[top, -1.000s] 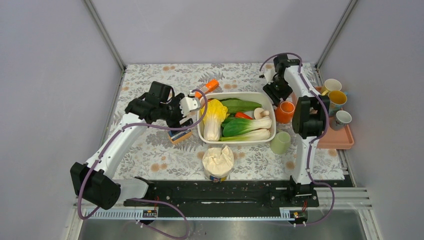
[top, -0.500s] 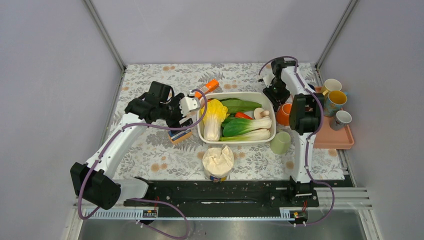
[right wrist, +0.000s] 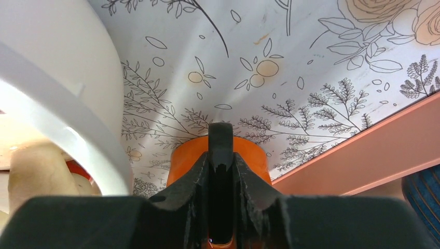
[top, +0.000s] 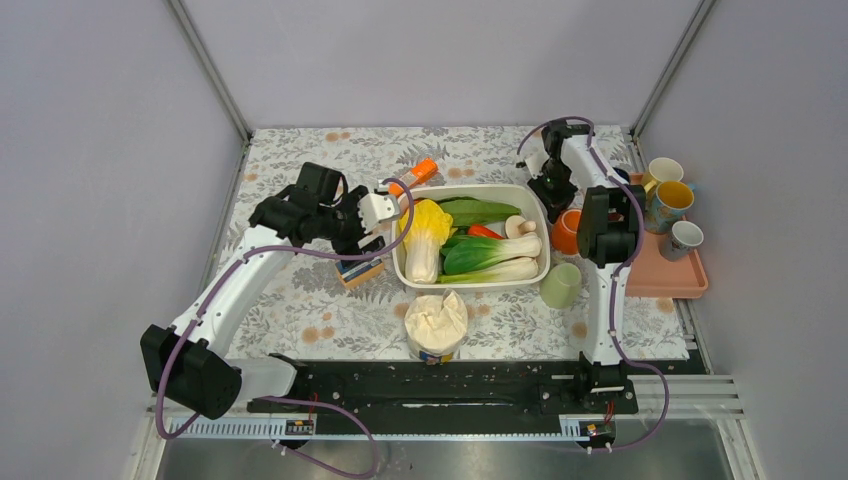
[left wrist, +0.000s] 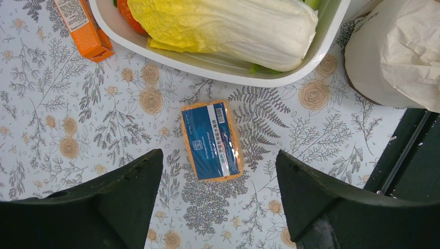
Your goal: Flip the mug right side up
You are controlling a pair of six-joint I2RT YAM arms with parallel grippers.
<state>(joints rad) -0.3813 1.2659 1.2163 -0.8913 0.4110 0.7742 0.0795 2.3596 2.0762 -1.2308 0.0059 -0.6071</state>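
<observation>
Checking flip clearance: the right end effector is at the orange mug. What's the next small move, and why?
Probably a short straight lift before any rotation. The right end effector looks closed on the orange mug, with the white bowl close on one side and the tray close on the other, so rolling the mug in place would likely hit one of them.
</observation>
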